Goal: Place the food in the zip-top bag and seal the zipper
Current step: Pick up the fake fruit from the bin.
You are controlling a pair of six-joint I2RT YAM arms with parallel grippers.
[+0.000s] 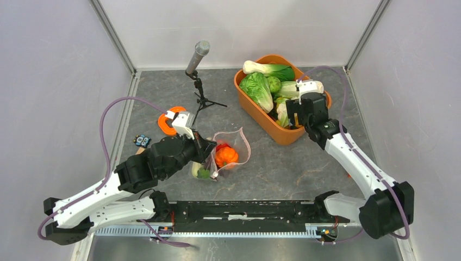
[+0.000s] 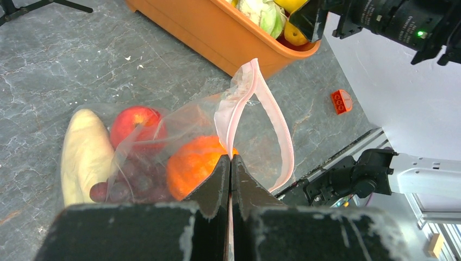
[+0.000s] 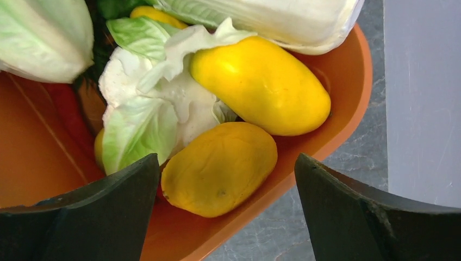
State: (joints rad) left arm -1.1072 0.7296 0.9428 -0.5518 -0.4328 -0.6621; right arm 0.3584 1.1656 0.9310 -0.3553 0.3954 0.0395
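Observation:
The clear zip-top bag [image 1: 235, 149] lies mid-table with its mouth open and its pinkish zipper [image 2: 274, 117] looped up. Inside it are a red apple [image 2: 134, 122], an orange piece [image 2: 193, 166], a purple grape bunch [image 2: 128, 185] and a pale yellow piece [image 2: 84, 155]. My left gripper [image 2: 230, 159] is shut on the zipper strip at the bag's mouth. My right gripper [image 3: 225, 171] is open over the near end of the orange tub [image 1: 263, 117], just above two yellow fruits [image 3: 220, 166] and leafy greens [image 3: 141, 117].
A microphone on a small tripod [image 1: 197, 65] stands at the back. An orange tape roll [image 1: 166, 122] and a small card [image 1: 142, 141] lie left. A small orange brick [image 2: 341, 101] lies on the table near the right arm. Walls close in on both sides.

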